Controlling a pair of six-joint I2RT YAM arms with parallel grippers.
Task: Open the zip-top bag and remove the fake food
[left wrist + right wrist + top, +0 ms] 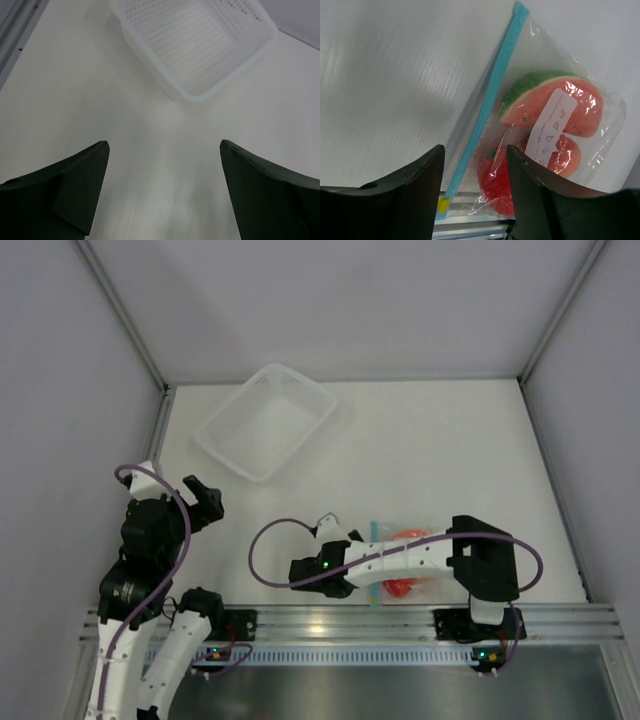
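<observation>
zip-top bag (pixel 403 534) partly under arm (pixel 400 558), basket (pixel 220 85) fully in view

Looks like a robotics lab test cell. Evidence:
- Bare white table (pixel 450 440) boxed in on three sides by plain grey panel walls (pixel 350 300) with metal corner posts (pixel 118 310).
- Left arm (pixel 150 540) and right arm (pixel 400 558), both white and black, are bolted to an aluminium extrusion rail (pixel 340 618) at the near edge. A slotted cable duct (pixel 350 652) runs just below it.
- Exposed purple cable (pixel 250 558) loops off the right arm, with a green status light (pixel 327 563) lit on a joint.
- Props on the surface are staged: a white mesh basket (pixel 265 425) and a zip-top bag (pixel 545 55) of fake food (pixel 555 100), plastic toys.
- Flat, even lighting; fixed overhead camera plus wrist cameras.
</observation>
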